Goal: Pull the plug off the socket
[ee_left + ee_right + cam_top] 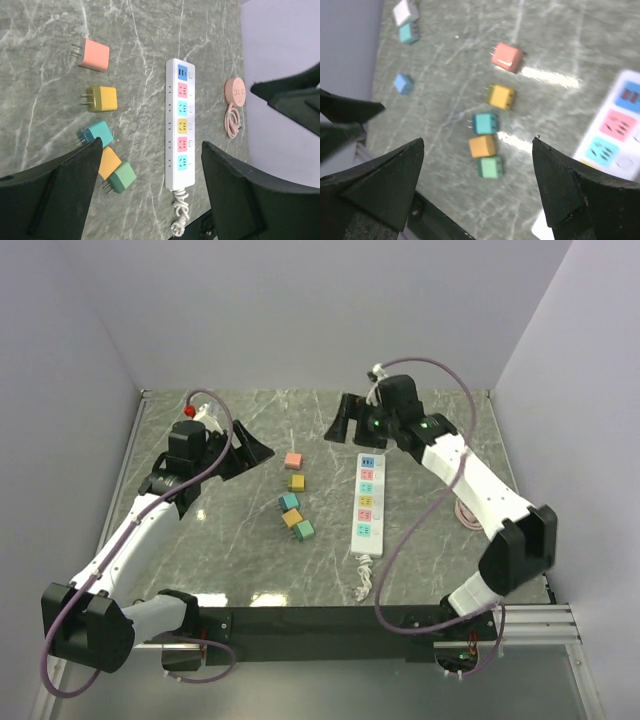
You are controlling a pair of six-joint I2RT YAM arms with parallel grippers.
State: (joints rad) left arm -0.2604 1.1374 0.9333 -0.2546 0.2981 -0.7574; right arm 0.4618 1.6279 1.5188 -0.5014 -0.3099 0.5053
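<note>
The socket [366, 498] is a long white power strip with a row of pastel outlets, lying right of centre with its short coiled cord [362, 575] toward the near edge. No plug sits in any outlet that shows. Several small cube plugs lie loose to its left: pink [293, 461], yellow [296, 481], teal [288, 502], orange [292, 518] and green [304, 530]. My left gripper [245, 452] is open and empty, held above the table left of the plugs. My right gripper [348, 420] is open and empty, beyond the strip's far end. The strip also shows in the left wrist view [180, 125] and the right wrist view [615, 130].
A pink coiled cable with a round puck [235, 92] lies right of the strip, near the right wall. Small white [405, 11], teal [409, 32] and blue [403, 83] blocks lie by the far-left wall. Walls enclose the table on three sides.
</note>
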